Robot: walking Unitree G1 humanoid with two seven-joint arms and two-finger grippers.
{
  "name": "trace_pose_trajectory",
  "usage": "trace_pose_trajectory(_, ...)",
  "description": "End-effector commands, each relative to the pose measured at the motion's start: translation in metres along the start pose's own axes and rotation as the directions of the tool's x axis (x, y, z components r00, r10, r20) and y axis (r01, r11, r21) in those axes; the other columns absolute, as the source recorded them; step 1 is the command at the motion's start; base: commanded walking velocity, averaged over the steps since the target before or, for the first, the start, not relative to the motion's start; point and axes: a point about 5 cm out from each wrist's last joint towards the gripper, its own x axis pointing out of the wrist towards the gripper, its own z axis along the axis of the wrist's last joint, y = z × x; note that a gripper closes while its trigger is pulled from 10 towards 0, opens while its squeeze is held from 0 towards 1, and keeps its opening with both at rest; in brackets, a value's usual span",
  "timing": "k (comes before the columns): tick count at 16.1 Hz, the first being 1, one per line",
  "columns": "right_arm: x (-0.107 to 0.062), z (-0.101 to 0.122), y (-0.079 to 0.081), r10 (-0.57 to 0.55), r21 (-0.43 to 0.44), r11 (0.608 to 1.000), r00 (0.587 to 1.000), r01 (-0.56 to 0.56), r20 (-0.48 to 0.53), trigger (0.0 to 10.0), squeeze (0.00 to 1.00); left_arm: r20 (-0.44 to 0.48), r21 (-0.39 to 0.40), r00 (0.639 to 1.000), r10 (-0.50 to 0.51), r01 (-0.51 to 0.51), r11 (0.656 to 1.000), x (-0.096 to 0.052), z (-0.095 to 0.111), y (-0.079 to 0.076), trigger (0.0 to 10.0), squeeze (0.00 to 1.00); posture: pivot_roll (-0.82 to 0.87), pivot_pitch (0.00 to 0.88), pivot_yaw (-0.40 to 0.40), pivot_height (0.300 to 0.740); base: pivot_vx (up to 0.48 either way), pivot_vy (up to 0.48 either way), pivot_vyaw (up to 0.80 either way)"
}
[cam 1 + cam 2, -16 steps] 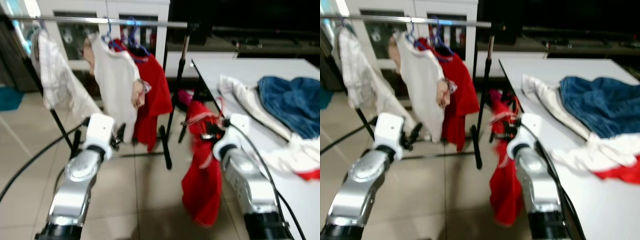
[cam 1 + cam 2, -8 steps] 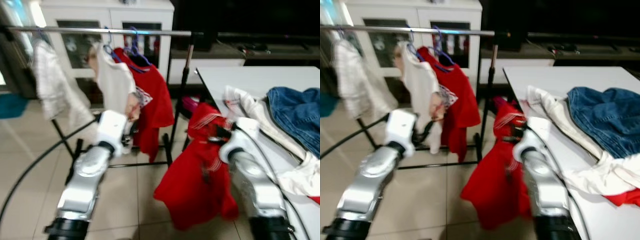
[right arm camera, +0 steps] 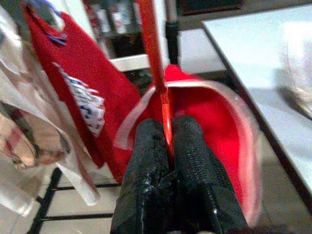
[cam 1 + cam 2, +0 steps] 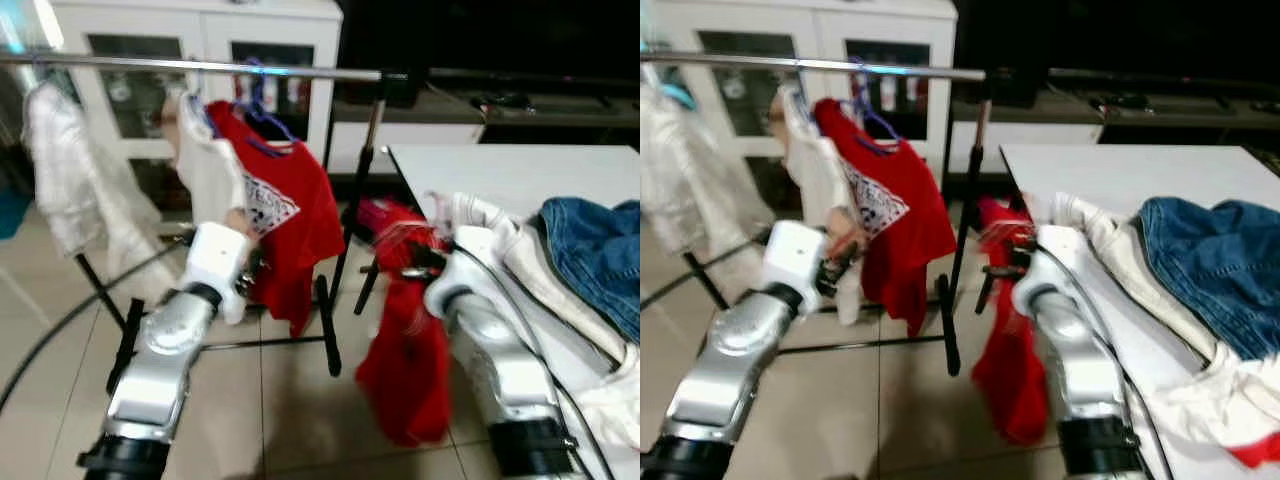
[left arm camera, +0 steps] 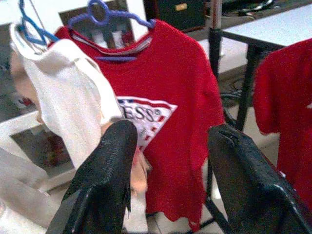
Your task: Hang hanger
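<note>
Right gripper: pressed together on the thin red plastic hanger, pinching its stem; the hanger carries a red garment with white trim beside the white table.
Left gripper: spread, holding nothing, raised before the red printed T-shirt on a blue hanger.
Just changed: half a second ago the carried red garment billowed wide toward the floor; now it hangs narrow and straight under the right gripper. The rack's clothes sit nearer to the left arm.
Rail: the silver metal clothes rail runs above, well apart from the held hanger.
Meaning: by my reading, the garment is still swinging, but the hook can be lifted toward the bare stretch of rail right of the red T-shirt; hanging is not yet done.
</note>
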Motion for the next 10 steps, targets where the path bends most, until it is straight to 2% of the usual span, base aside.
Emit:
trace_pose_trajectory(1, -0.0002, 0.0085, -0.0132, -0.043, -0.021, 0.999, 0.998, 0.044, 0.042, 10.0, 0.00, 0.018, -0.001, 0.999, -0.031, 0.031, 1.000, 0.0015, 0.0046, -0.0097, 10.0, 0.00, 0.08, 0.000, -0.078, 0.740, 0.382, 0.000, 0.80)
trace_pose_trajectory(5, 0.0010, 0.0098, -0.0115, -0.040, -0.013, 0.999, 0.998, 0.041, 0.052, 10.0, 0.00, 0.009, 0.015, 0.999, -0.049, 0.049, 0.999, -0.0021, 0.0024, -0.0108, 10.0, 0.00, 0.08, 0.000, -0.073, 0.740, 0.382, 0.000, 0.80)
trace_pose_trajectory(10, -0.0020, 0.0068, -0.0128, -0.049, -0.019, 0.999, 0.997, 0.050, 0.052, 10.0, 0.00, 0.016, 0.021, 0.997, -0.071, 0.071, 0.997, 0.0023, 0.0045, -0.0132, 10.0, 0.00, 0.07, 0.000, -0.074, 0.740, 0.380, 0.000, 0.00)
